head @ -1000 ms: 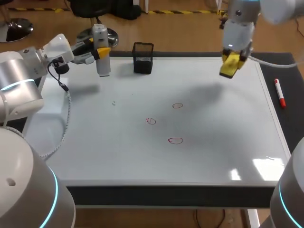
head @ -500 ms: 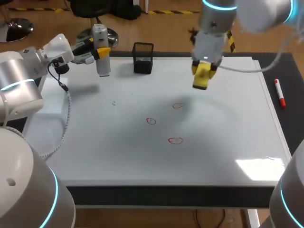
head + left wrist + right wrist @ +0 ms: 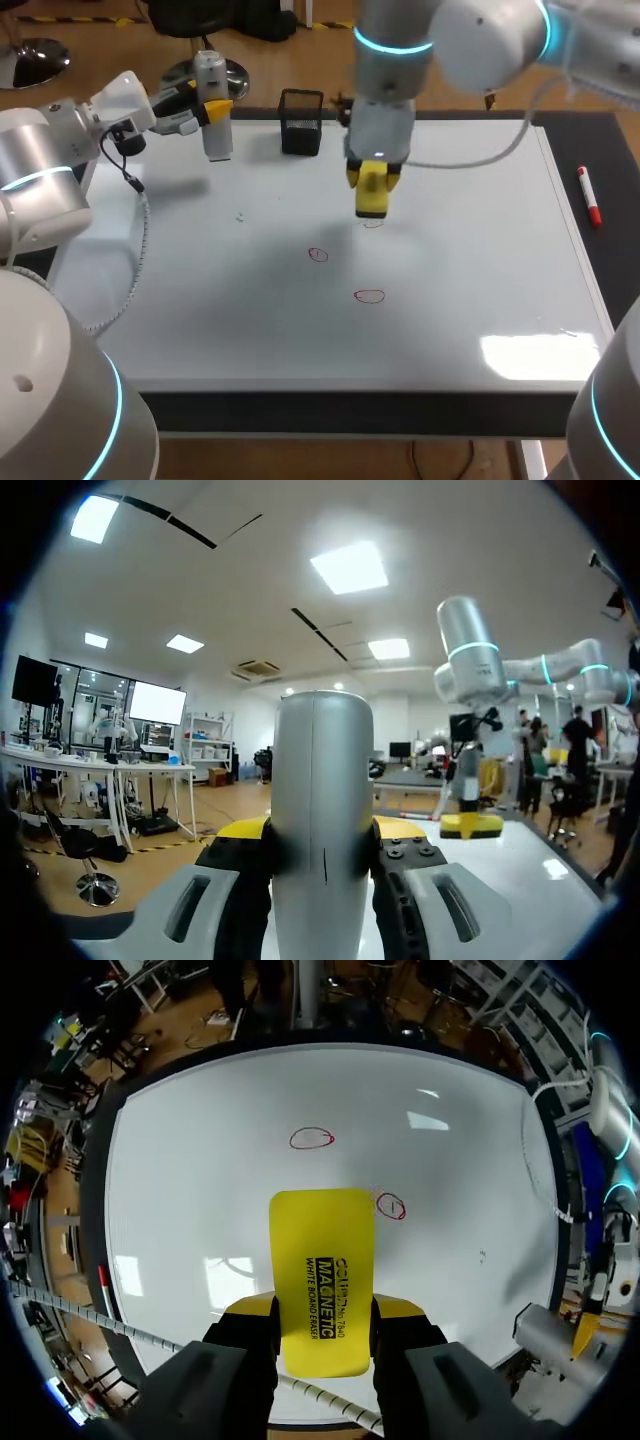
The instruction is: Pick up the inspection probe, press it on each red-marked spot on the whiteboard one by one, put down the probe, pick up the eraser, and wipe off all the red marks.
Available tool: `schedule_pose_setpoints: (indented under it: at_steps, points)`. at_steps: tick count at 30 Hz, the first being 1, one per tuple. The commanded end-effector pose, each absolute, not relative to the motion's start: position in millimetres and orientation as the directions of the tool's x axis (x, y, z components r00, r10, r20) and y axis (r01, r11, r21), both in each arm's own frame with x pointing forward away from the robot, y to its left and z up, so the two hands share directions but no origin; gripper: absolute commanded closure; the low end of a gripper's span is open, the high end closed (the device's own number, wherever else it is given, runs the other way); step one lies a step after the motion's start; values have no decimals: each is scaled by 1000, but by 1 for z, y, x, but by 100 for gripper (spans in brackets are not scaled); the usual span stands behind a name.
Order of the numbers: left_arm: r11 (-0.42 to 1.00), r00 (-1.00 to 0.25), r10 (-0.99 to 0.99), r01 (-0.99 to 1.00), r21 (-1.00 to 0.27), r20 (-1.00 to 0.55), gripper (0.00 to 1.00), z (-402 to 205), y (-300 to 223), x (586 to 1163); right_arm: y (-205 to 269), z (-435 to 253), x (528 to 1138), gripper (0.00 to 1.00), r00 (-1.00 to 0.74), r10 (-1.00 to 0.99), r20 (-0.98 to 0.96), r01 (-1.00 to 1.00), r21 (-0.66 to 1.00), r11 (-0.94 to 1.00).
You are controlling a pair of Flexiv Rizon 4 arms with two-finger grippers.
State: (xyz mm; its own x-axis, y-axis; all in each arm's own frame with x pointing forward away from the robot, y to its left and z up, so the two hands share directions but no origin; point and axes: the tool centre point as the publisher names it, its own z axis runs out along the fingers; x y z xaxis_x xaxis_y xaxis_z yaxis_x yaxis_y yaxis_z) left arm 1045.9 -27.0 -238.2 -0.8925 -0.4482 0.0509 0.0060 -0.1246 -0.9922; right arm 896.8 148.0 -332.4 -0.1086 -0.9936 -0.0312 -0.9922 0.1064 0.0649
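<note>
The right pincer (image 3: 372, 181), reaching in past the middle of the whiteboard (image 3: 470, 300), is clamped on the upper end of the yellow eraser (image 3: 373, 199). The eraser hangs face-down right over the far red mark (image 3: 375, 224), and whether it already touches the board cannot be told. The middle red mark (image 3: 318, 254) and the near red mark (image 3: 369, 295) lie uncovered, nearer and a little left of the eraser. At the far left corner the left pincer (image 3: 213, 108) grips the grey probe (image 3: 217, 140) upright, not yet set down, just left of the black holder (image 3: 301, 122). A red marker (image 3: 590, 196) lies on the dark worktop (image 3: 620, 260) off the board's right edge. The main risk is probably a tilted landing: held by one end, the eraser may meet the board on one edge only and leave part of a ring, or smear ink instead of lifting it. Too light a press would skim over the mark, and too hard a press could twist the eraser in the fingers. A stroke sweeping far and left could also bump the holder.
</note>
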Motion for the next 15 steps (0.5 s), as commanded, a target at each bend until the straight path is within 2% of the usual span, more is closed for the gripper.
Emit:
schedule_pose_setpoints:
  at_steps: [1,15]
  points:
    - [-125,-891,-451,7,-992,51,100,-237,-28,1046,169,-343,886,100,-107,-994,-7,-992,66,106]
    - [-125,-891,-451,7,-992,51,100,-237,-28,1046,226,-372,862,100,-76,-996,-43,-996,58,74]
